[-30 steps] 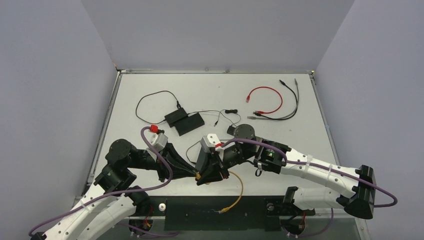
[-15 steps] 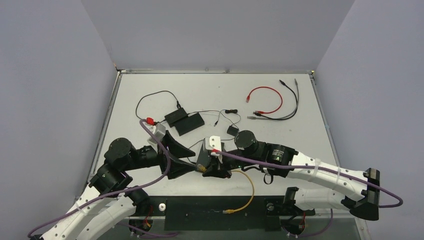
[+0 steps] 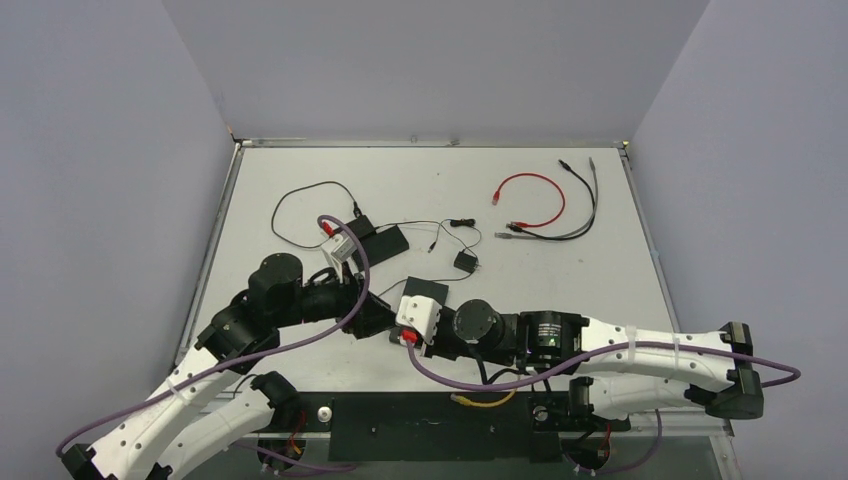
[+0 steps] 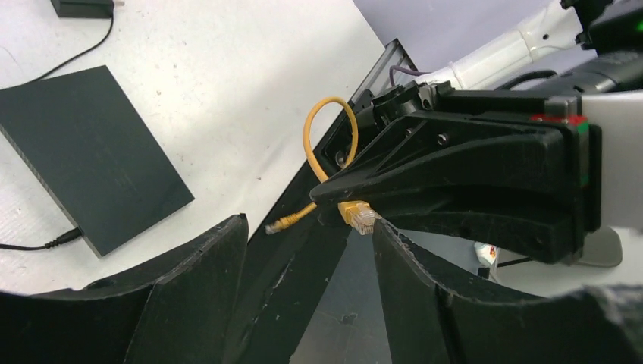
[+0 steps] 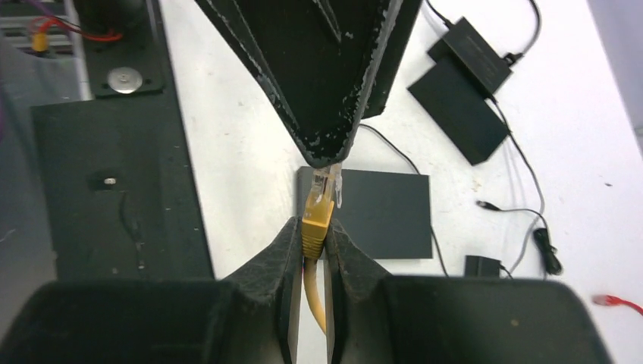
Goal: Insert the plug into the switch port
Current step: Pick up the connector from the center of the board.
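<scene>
My right gripper (image 5: 312, 224) is shut on the yellow plug (image 5: 318, 214), whose clear tip pokes out past the fingertips. In the left wrist view the plug (image 4: 358, 214) hangs between the tips of my open left gripper (image 4: 311, 224), close against its right finger (image 4: 425, 288). The yellow cable (image 3: 485, 400) loops back to the near edge. A flat black box (image 3: 427, 292), which I take for the switch, lies just beyond both grippers; its ports do not show. The top view hides the plug under the wrists.
Two more black boxes (image 3: 382, 240) with thin wires lie behind my left arm. A small black adapter (image 3: 465, 262) sits mid-table. Red cable (image 3: 530, 195) and dark cables (image 3: 582, 205) lie far right. A black base plate (image 3: 400, 425) lines the near edge.
My left gripper has opened and let go of the plug, and its wrist has moved farther up the table. The right arm has turned its gripper, still holding the plug.
</scene>
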### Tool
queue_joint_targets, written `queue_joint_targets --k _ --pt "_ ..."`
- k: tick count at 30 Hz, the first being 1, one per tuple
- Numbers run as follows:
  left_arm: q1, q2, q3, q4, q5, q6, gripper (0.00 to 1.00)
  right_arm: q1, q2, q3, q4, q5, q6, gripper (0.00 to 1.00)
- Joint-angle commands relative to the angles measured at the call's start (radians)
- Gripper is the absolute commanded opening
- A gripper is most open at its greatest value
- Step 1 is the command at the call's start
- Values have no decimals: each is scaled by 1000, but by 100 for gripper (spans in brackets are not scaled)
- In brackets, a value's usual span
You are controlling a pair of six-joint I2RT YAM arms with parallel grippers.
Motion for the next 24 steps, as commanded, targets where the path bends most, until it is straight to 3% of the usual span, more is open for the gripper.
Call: queue_joint_targets --k 1,16,24 --pt "0 35 35 -27 29 -36 59 23 38 71 21 182 -32 0" --pt "0 77 14 -36 27 -43 54 26 157 120 -9 189 -35 0" --pt "0 88 12 -50 22 -34 44 26 200 147 -25 190 -33 0"
